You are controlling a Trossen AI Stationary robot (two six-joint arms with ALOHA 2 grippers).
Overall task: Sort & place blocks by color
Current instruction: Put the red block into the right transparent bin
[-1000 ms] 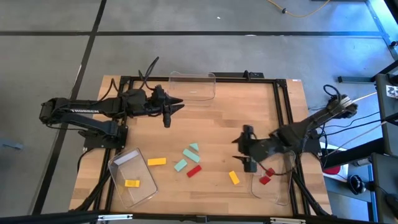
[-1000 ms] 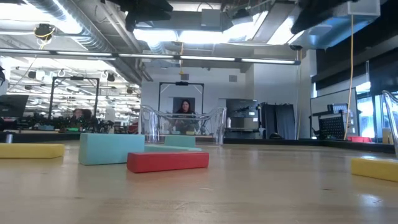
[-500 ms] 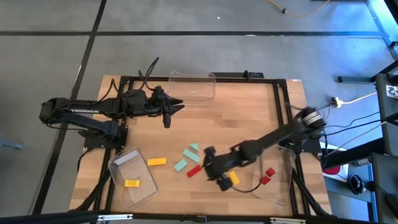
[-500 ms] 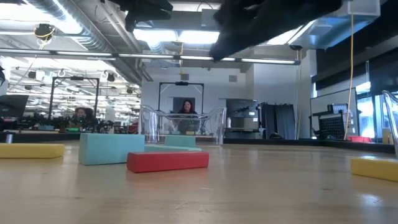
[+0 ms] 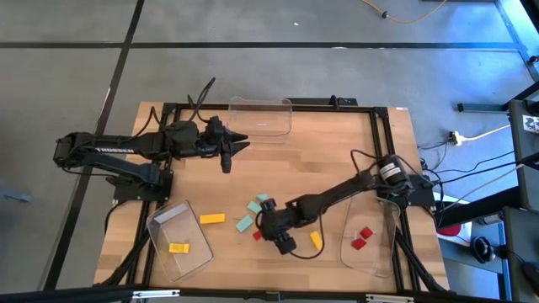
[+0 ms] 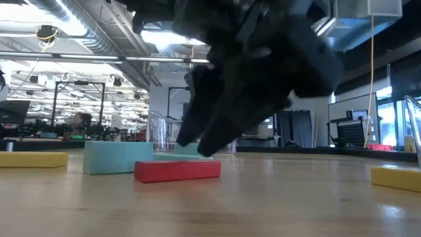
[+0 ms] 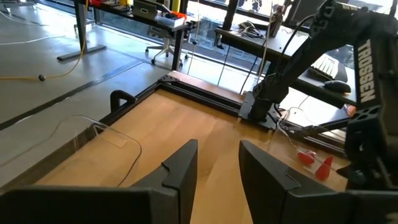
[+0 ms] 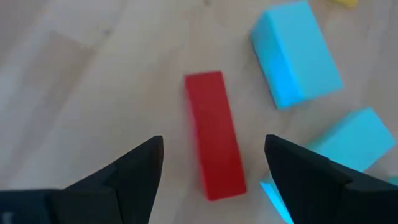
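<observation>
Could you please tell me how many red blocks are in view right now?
3. One red bar lies on the table under the open right gripper, beside the mint blocks. Two red blocks sit in the clear bin at the right. The arm may hide others.

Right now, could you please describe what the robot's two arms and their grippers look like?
Both arms are dark, nearly black, built of jointed tubular links with black cables trailing from them. The left arm carries white TROSSEN lettering along its link; the right arm has a pale, silvery joint near its base. The left gripper and the right gripper each end in two flat, matte black fingers with angular, tapered tips.
</observation>
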